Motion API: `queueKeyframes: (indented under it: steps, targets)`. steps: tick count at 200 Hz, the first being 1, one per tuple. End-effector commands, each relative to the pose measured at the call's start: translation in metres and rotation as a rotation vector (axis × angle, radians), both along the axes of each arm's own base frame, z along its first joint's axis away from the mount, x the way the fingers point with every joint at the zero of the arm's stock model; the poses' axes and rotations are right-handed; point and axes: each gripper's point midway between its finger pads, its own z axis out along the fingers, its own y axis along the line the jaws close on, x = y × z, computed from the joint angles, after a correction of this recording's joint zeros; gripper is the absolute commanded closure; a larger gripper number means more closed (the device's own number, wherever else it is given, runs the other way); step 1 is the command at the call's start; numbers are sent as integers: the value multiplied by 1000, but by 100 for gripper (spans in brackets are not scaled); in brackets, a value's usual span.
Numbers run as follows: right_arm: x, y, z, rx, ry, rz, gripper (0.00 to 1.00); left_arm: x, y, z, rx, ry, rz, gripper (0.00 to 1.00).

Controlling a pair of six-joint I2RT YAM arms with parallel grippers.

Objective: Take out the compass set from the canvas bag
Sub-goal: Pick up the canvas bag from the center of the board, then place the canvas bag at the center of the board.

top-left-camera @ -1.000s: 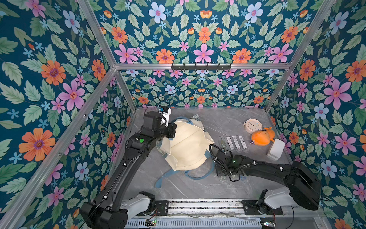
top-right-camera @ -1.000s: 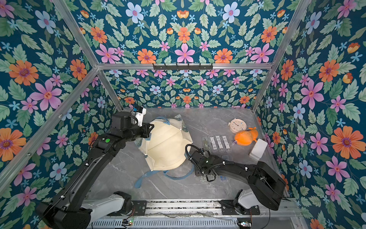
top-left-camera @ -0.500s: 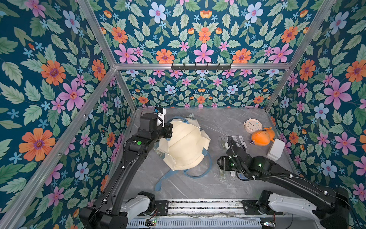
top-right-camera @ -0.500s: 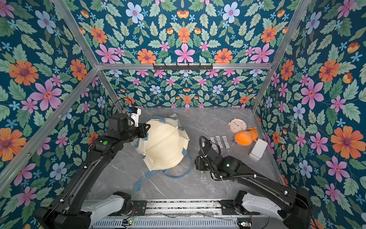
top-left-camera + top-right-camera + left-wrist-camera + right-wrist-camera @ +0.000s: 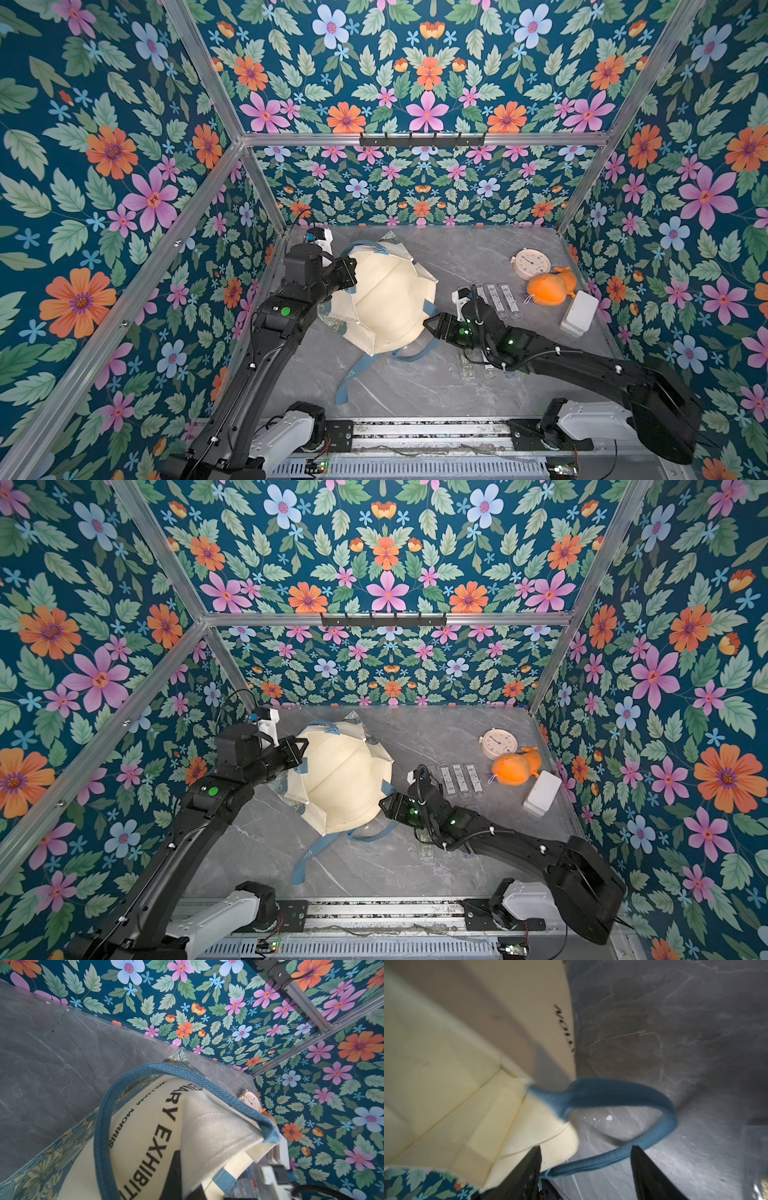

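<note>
Pinching the rim of the canvas bag (image 5: 386,299) in my closed left gripper (image 5: 351,270) on the grey table (image 5: 415,386), I poise my right gripper (image 5: 585,1149), jaws apart, at its mouth, the next move likely a deeper reach for the unseen compass set.

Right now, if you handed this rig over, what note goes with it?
Left tool: shut on the canvas bag at its rim, mouth held open.
Right tool: open, empty, at the bag's opposite rim, with a blue strap handle just ahead of its jaws.
Compass set: not visible inside the bag in any view. Clear packets lie on the table under the right arm; I cannot tell what they are.
Done: bag opened.
Left: locate the set and lift it out if it is inside.
</note>
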Motion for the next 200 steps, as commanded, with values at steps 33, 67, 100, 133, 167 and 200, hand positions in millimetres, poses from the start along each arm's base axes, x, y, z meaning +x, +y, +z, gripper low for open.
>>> queueKeyframes:
  steps: [33,67,100,133,167,200]
  targets:
    - [25,67,16,255,0,116,57,5,-4,13,-99,-57,2,100]
    - [27,61,25,245,117,136,100,7,12,0,-67,-22,64,100]
    - [27,28,69,76,298,256,100,9,35,-25,-82,132,134,100]
    - [58,-3,83,-20,369,283,100,16,25,-49,-148,263,121,100]
    - [98,-6,90,-100,370,326,99,22,-1,-75,-269,431,53,100]
    - [124,-3,82,-167,358,330,96,31,-8,-85,-316,447,44,100]
